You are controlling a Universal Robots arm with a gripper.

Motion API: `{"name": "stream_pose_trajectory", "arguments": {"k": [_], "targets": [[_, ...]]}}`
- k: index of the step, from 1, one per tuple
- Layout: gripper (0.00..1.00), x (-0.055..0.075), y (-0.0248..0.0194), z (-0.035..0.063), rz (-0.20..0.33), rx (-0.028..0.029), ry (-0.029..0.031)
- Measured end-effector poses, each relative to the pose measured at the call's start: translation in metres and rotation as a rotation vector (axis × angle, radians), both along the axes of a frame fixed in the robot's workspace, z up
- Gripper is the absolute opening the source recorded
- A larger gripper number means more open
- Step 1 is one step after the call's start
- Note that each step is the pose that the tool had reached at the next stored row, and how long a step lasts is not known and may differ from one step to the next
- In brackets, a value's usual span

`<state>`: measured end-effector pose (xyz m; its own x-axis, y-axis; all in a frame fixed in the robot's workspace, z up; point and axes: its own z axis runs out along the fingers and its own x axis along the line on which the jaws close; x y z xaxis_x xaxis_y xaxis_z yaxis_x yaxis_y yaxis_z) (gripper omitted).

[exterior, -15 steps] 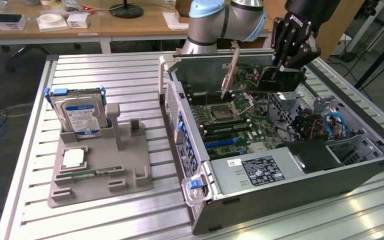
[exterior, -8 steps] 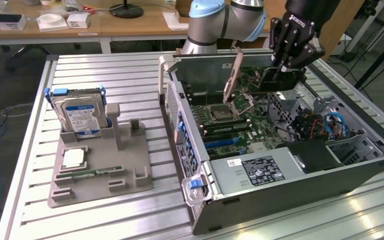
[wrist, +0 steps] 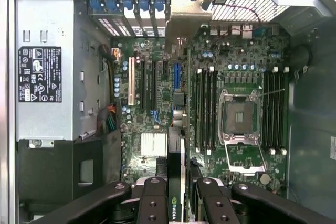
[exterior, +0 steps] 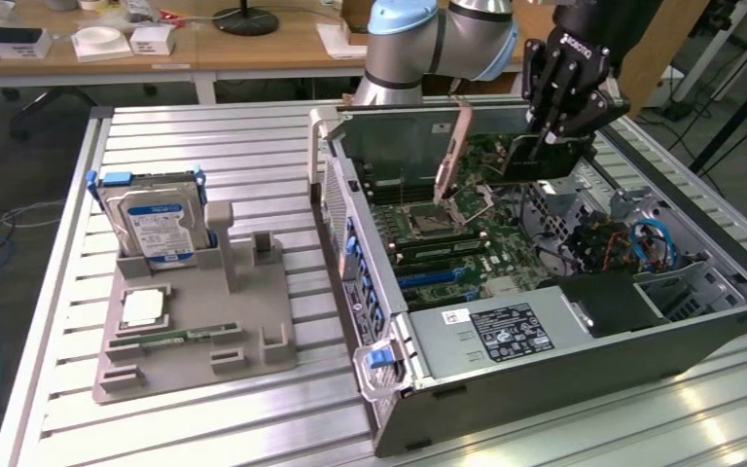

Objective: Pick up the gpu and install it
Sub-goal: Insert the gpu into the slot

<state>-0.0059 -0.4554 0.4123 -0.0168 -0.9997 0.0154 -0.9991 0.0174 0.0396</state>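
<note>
The gripper (wrist: 178, 195) has its fingers (wrist: 153, 200) clamped on the gpu (wrist: 176, 156), edge-on above the motherboard (wrist: 157, 93). Its edge reads NVIDIA

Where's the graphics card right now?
The claw grips the graphics card toward the exterior view's right. The card hangs over the green board inside the open computer case, near its far end.

We read "NVIDIA" beside its logo on the black edge of the graphics card (wrist: 176, 182). The black sticker (wrist: 40, 74) on the power supply (wrist: 68, 103) bears white safety marks and print too fine for us to read. The same goes for the blue-and-white label (exterior: 162, 238) on the hard drive (exterior: 140, 199).
</note>
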Motion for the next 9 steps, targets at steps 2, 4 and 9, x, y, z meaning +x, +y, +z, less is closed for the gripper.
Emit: {"name": "stream_pose_trajectory", "arguments": {"k": [2, 4, 9], "targets": [[0.26, 0.000, 0.0000, -0.0022, 0.000, -0.0002, -0.0072], [0.26, 0.000, 0.0000, -0.0043, 0.000, 0.0000, -0.0178], [0.26, -0.002, 0.0000, -0.0133, 0.000, 0.0001, -0.0203]]}}
